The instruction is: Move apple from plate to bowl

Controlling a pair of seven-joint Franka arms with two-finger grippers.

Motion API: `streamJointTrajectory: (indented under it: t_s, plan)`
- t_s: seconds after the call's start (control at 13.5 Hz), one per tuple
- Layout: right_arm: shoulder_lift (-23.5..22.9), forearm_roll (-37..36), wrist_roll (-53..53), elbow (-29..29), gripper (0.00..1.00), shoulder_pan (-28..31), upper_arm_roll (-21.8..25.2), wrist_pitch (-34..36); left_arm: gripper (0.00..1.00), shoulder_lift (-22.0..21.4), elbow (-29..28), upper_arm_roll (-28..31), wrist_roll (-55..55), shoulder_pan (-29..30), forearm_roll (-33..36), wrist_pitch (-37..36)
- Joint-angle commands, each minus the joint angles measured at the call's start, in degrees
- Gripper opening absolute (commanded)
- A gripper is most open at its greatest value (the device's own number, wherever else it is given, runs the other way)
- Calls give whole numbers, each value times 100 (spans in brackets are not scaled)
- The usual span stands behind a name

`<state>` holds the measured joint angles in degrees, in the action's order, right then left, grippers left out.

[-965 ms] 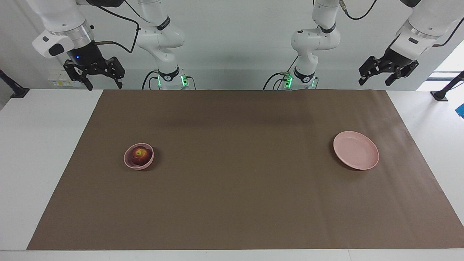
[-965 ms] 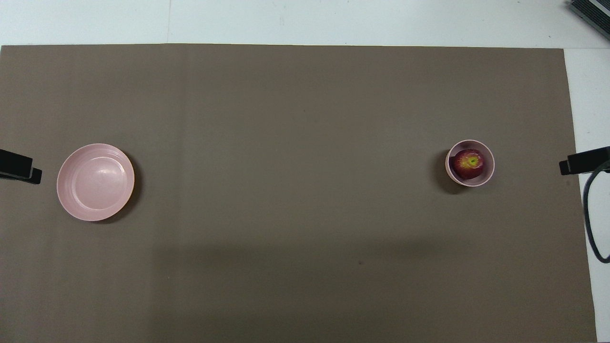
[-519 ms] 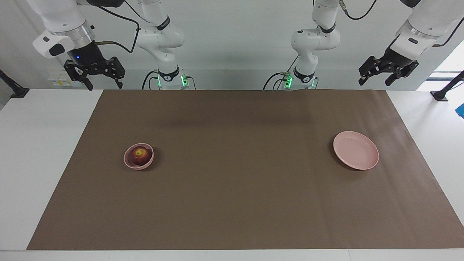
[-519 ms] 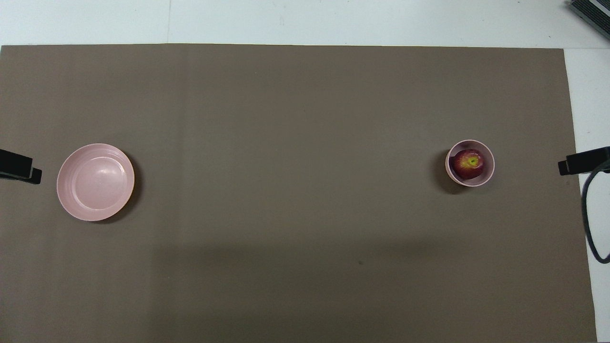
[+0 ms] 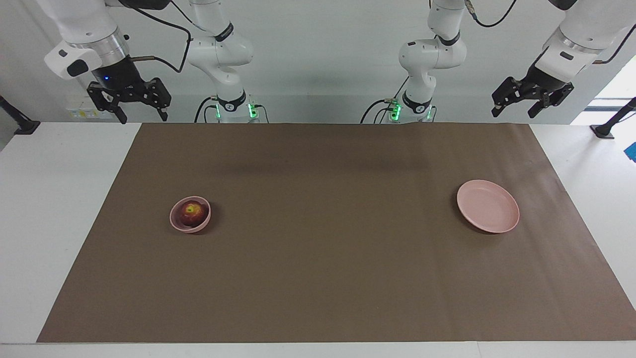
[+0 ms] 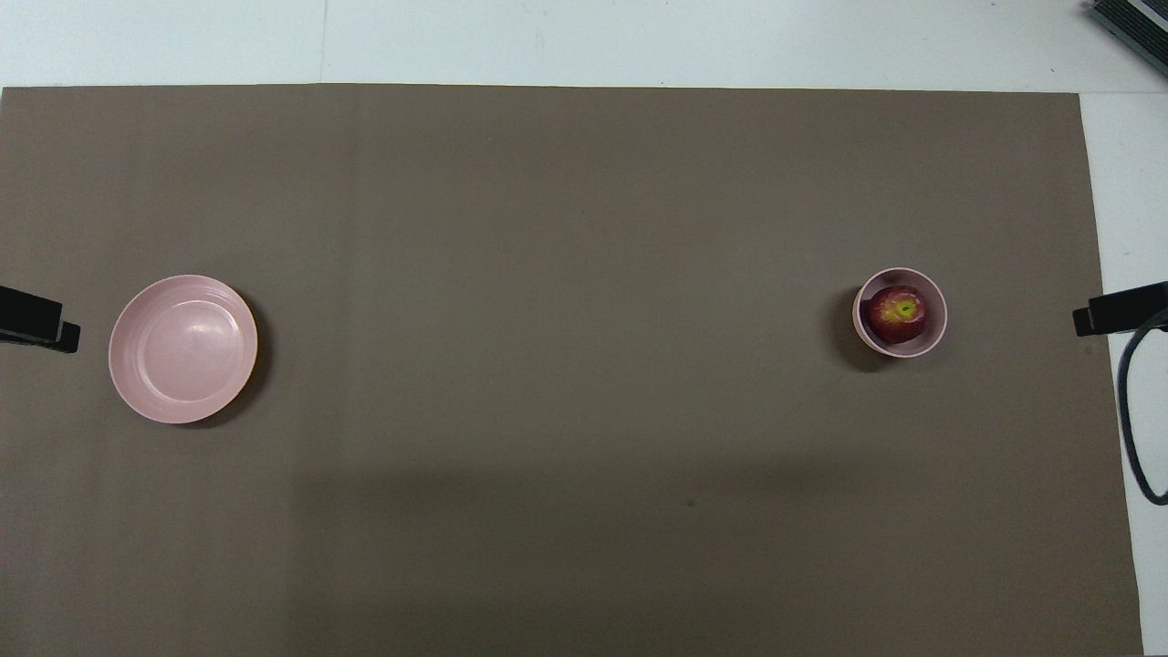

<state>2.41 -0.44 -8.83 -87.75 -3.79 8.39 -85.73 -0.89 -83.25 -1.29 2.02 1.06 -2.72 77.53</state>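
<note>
The dark red apple (image 5: 192, 211) (image 6: 897, 312) sits inside the small pink bowl (image 5: 191, 229) (image 6: 926, 343), toward the right arm's end of the table. The flat pink plate (image 5: 488, 206) (image 6: 182, 349) lies bare toward the left arm's end. My right gripper (image 5: 143, 118) (image 6: 1118, 310) hangs open and holds nothing, high over the right arm's end of the table, well clear of the bowl. My left gripper (image 5: 513, 113) (image 6: 36, 321) also hangs open and holds nothing, raised over the left arm's end of the table, well above the plate. Both arms wait.
A brown mat (image 5: 318, 258) covers most of the white table (image 5: 49, 209), and the bowl and plate stand far apart on it. A dark device (image 6: 1131, 23) sits at the table corner farthest from the robots, at the right arm's end.
</note>
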Motion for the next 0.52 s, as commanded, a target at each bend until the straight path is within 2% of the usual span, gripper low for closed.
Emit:
streamJointTrajectory:
  t_s: [0.0, 0.45]
  plan:
    - [84, -158, -31, -32, 100, 28, -40, 21, 100, 10, 63, -12, 88, 26, 78, -18]
    - [102, -175, -57, -32, 100, -34, -22, 38, 100, 10, 63, -12, 88, 26, 78, -18]
